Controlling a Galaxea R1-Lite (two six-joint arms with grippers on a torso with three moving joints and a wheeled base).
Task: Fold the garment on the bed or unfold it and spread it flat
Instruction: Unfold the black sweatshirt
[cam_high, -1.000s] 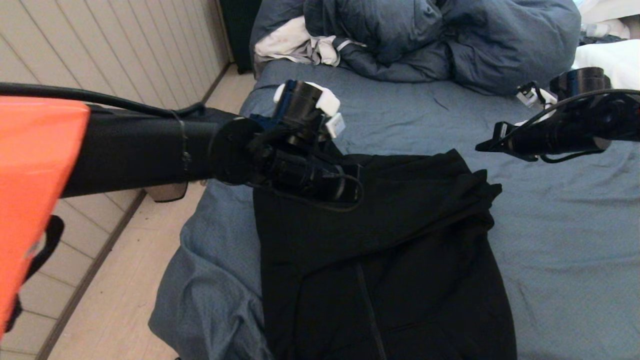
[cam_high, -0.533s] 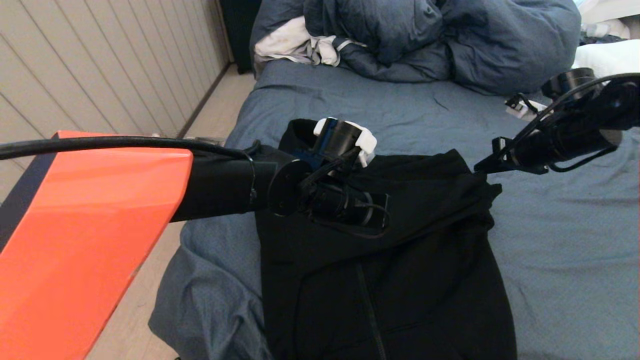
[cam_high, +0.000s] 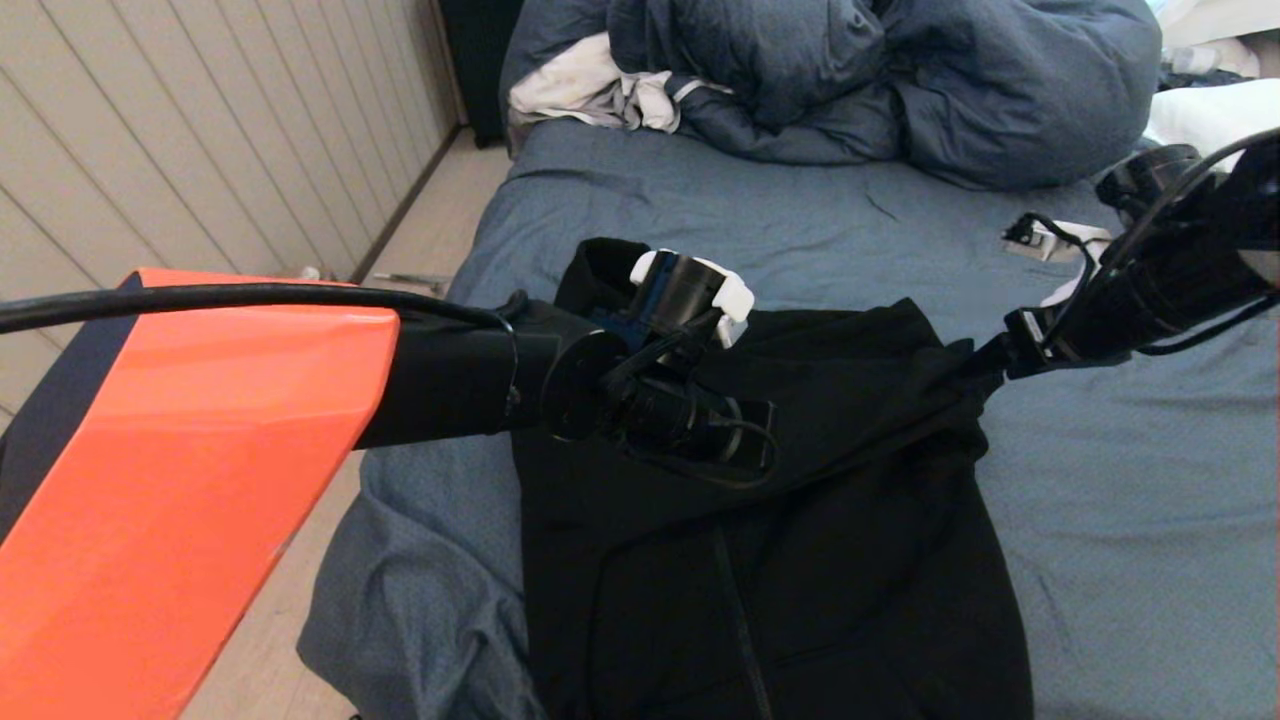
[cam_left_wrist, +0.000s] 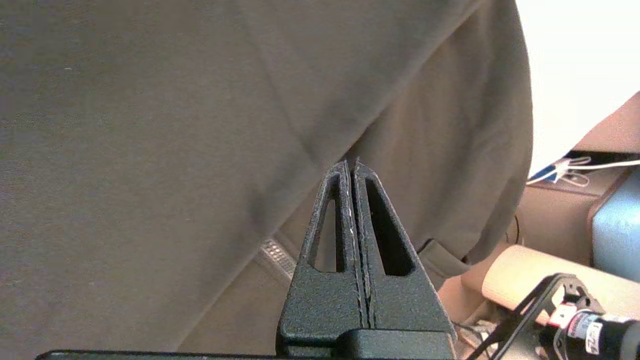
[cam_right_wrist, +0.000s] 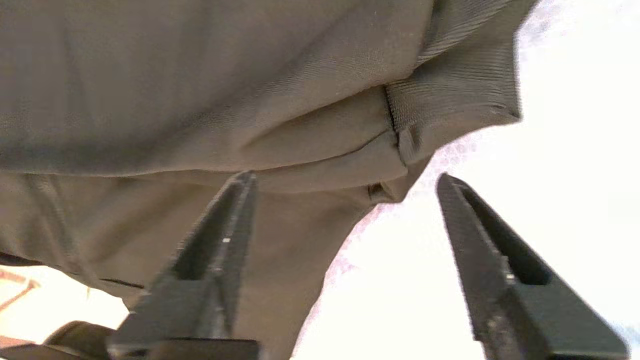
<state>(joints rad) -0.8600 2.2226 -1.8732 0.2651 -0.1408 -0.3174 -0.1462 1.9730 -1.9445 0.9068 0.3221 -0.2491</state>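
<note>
The black garment (cam_high: 830, 560) lies zipper side up on the blue-grey bed (cam_high: 1130, 520), its lower part running out of the head view. My left gripper (cam_high: 755, 437) is low over the garment's upper left part. In the left wrist view the left gripper (cam_left_wrist: 351, 162) is shut, fingers pressed together with no cloth between them and the garment (cam_left_wrist: 150, 125) just beyond the tips. My right gripper (cam_high: 985, 352) sits at the garment's upper right corner. In the right wrist view the right gripper (cam_right_wrist: 345, 176) is open wide, one finger over the garment (cam_right_wrist: 200, 75), the other over bare sheet.
A puffy dark blue duvet (cam_high: 900, 70) and a white-grey cloth (cam_high: 590, 90) are piled at the far end of the bed. The bed's left edge drops to a pale wooden floor (cam_high: 230, 620) beside a panelled wall. White bedding (cam_high: 1220, 110) shows far right.
My left arm swung inward and lowered onto the garment's upper left part. My right gripper moved from above the bare sheet to the garment's upper right corner.
</note>
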